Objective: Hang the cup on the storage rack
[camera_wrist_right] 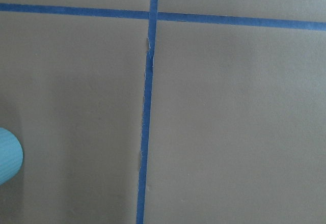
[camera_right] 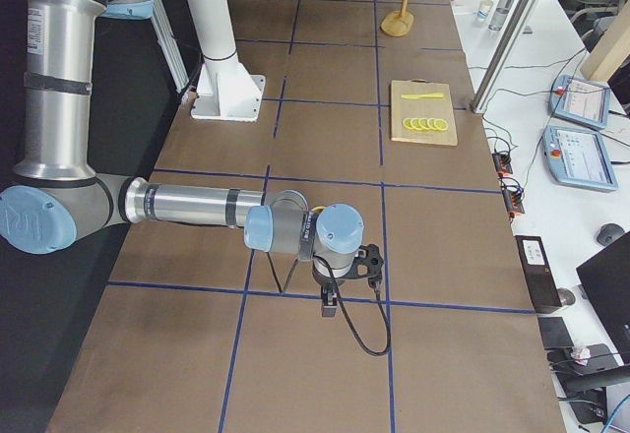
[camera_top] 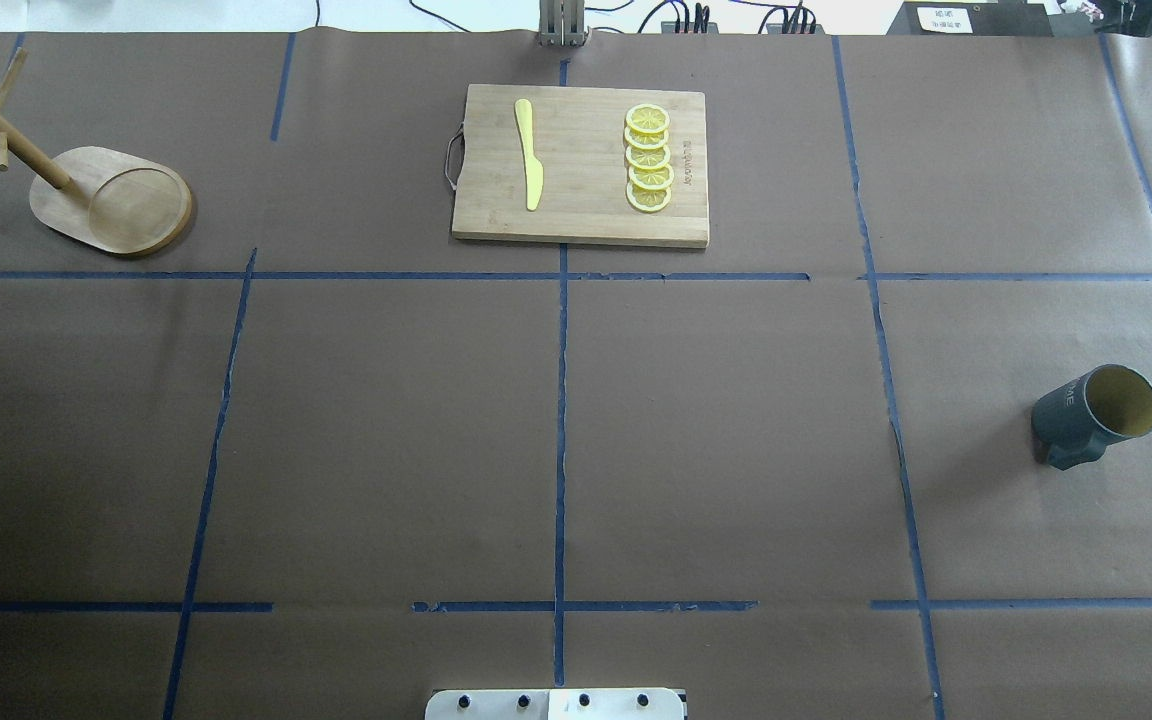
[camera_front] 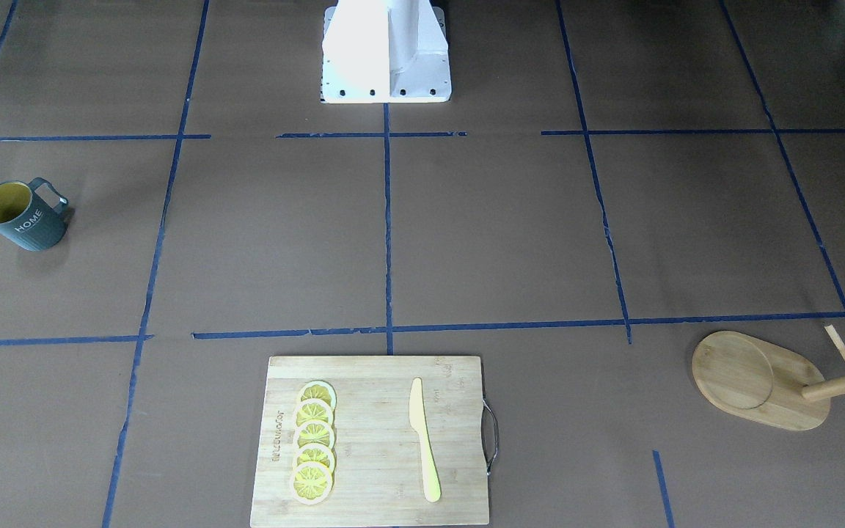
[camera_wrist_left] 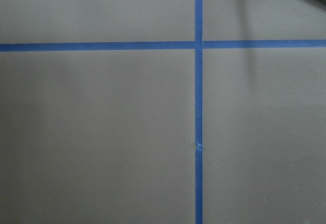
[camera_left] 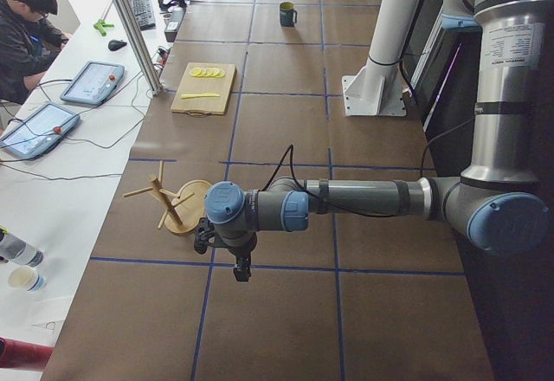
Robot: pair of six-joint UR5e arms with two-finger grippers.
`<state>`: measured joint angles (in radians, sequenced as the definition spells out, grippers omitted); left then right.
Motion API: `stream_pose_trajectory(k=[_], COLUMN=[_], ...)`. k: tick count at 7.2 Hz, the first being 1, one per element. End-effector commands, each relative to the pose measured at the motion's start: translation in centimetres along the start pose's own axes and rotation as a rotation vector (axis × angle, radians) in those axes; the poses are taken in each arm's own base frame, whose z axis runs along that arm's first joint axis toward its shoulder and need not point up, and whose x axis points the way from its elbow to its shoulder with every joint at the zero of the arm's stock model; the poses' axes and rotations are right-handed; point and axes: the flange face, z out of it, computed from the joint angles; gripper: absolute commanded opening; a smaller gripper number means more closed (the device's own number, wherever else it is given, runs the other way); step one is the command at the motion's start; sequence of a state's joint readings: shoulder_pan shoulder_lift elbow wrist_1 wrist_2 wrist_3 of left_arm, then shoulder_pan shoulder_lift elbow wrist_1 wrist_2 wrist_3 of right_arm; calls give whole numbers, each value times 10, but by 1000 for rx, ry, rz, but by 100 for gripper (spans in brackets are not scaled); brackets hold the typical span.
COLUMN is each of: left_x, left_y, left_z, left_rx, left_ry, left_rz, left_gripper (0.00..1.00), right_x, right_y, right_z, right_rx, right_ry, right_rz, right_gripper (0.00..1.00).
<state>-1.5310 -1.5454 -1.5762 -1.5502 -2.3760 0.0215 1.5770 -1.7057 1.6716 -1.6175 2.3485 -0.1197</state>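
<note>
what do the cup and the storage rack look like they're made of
The cup: probably ceramic, maybe plastic; matte dark ribbed wall, smooth yellow inside. The storage rack: bamboo or similar light wood, unpainted; pale strip grain shows on its base.

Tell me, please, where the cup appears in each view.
Front-facing: cup at far left.
Overhead: cup at far right.
Exterior left: cup top centre, far end.
Exterior right: not visible.
Left wrist view: not in it. Right wrist view: cup partly visible at left edge.
Shared landmark: cutting board.
</note>
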Motion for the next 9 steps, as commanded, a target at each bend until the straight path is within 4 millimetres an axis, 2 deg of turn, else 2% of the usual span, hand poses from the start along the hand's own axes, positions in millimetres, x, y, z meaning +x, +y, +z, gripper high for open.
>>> stream_pose_trajectory(k=[1,2,3,4,5,6,7,8,9], left_x=[6,6,7,7,8,8,9,8,8], left_y=[-2,-1,-2,-2,-2,-2,-2,-1,0], left_z=[-4,-4,-4,-4,-5,-5,-6,-5,-5], left_rx=[7,8,9,8,10,11,11,10,9], left_ry=[3,4,6,6,6,6,6,6,6], left_rz=[9,10,14,13,15,16,16,15,14], left_gripper=[100,100,100,100,100,100,100,100,100], right_x=[-2,-4,-25,-60,-96,-105,-121,-150,-170], right_y=[-3,-7,-35,-61,-79,-81,-82,-75,-61], right_z=[-2,-4,-27,-20,-13,-17,-17,-14,-4], right_rx=[5,12,72,101,93,121,146,176,179], right_ry=[-4,-3,-4,5,-5,-25,-57,-72,-89], right_rz=[-4,-2,-62,-177,-202,-173,-224,-298,-279], right_gripper=[100,100,100,100,100,100,100,100,100])
